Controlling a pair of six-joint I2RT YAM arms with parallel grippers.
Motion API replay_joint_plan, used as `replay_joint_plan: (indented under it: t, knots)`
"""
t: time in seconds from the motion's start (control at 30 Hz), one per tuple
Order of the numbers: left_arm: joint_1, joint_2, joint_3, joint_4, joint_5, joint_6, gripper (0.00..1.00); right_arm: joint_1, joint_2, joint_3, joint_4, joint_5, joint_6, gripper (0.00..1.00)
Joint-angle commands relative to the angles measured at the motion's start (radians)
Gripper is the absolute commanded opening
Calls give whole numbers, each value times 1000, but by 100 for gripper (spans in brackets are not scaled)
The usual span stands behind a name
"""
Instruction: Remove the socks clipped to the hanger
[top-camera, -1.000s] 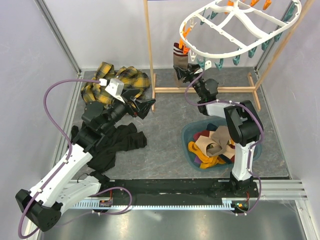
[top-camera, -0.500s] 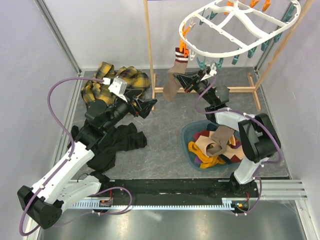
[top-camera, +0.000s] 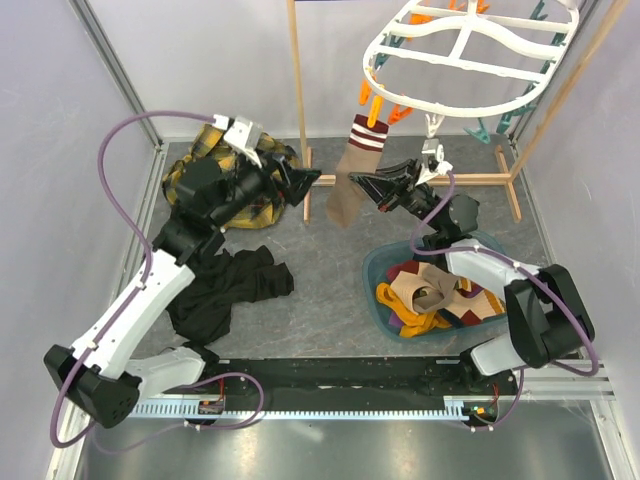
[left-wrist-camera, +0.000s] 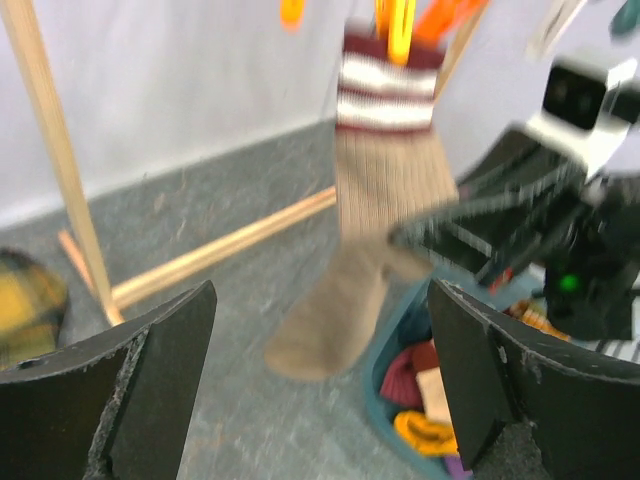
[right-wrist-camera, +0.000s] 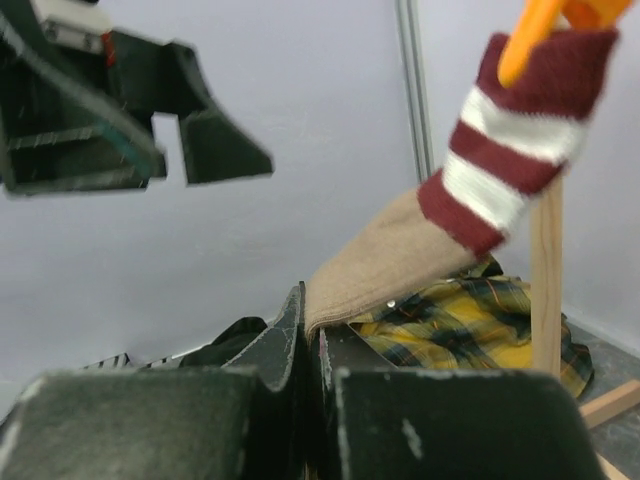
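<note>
The teal basin (top-camera: 369, 280) holds loose socks (top-camera: 432, 292). Right tool (top-camera: 356, 181) pinches the clipped beige sock (top-camera: 343, 203); left tool (top-camera: 306, 184) is spread.

Sock (top-camera: 355, 172) hanging from hanger (top-camera: 452, 103), basin (top-camera: 372, 272) right of garment (top-camera: 225, 290), shirt (top-camera: 178, 180) behind garment

No legible text, labels or numbers

Setting: laboratory robot test cell. Enclosure of plain pale wall panels (top-camera: 200, 60) on aluminium posts (top-camera: 118, 75), over a grey tabletop (top-camera: 330, 270). Metal mounting rail (top-camera: 340, 405) at the near edge carries left arm (top-camera: 130, 320), right arm (top-camera: 530, 320) and purple cables (top-camera: 112, 165).
</note>
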Motion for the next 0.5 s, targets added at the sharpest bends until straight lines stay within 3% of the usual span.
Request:
replay_joint_plan:
  t: [0.0,0.27,0.47]
  knots:
    - [11,92,200,-26,143,-76,92,5,-91,-20,84,-61,-15,0]
    - [13,371,577,-66,362,-137,90,2,-213,-20,-173,-103,-162,5]
    - [14,532,751,-60,471,-159,89,-4,-277,-37,-229,-121,-205,8]
